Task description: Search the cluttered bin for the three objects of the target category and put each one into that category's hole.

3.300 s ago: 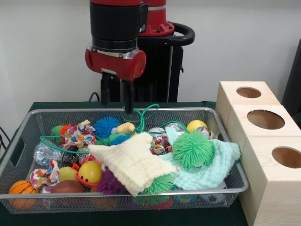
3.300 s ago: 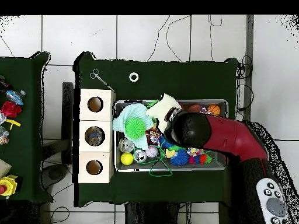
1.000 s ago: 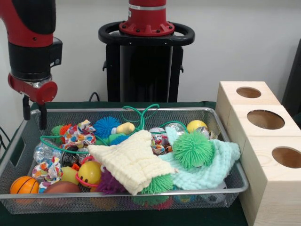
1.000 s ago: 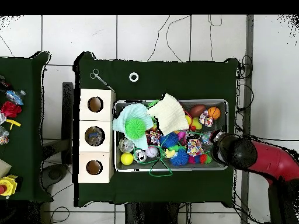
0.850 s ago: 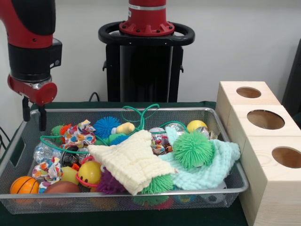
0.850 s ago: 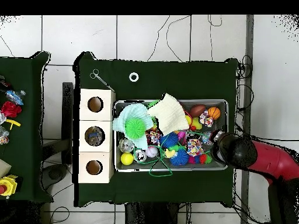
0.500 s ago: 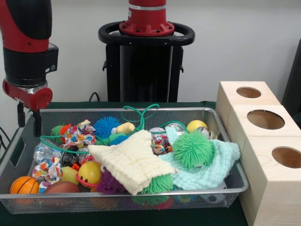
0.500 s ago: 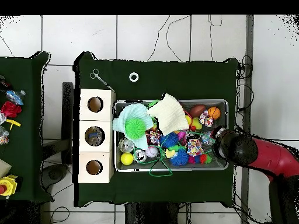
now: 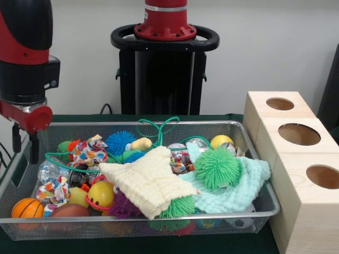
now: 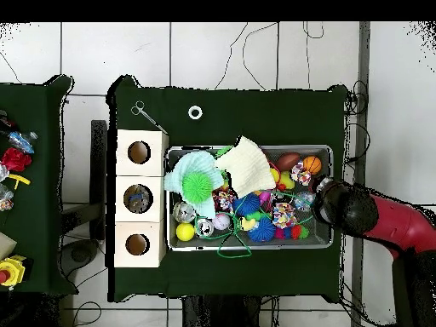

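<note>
Gripper point(image 9: 25, 145) at the bin's handle end, fingers spread, nothing between them.

Wire-mesh bin point(image 9: 132, 125) sits on the green-covered table point(image 10: 255, 111), just beside a row of three pale wooden boxes point(image 9: 299, 159), each with a round hole on top. Arm point(image 10: 383, 223) hangs over the bin's short end with the handle cut-out; fingertips sit at about rim level in the front view. Bin is full: cream knitted cloth point(image 9: 148, 180) and mint cloth point(image 9: 241, 188) on top, green spiky ball point(image 9: 217, 168) resting on the mint cloth, blue spiky ball point(image 9: 119, 142) near the far wall, small basketball point(image 9: 25, 208) in the near corner by the handle, green cord point(image 9: 159, 128) looped over the far rim.
</note>
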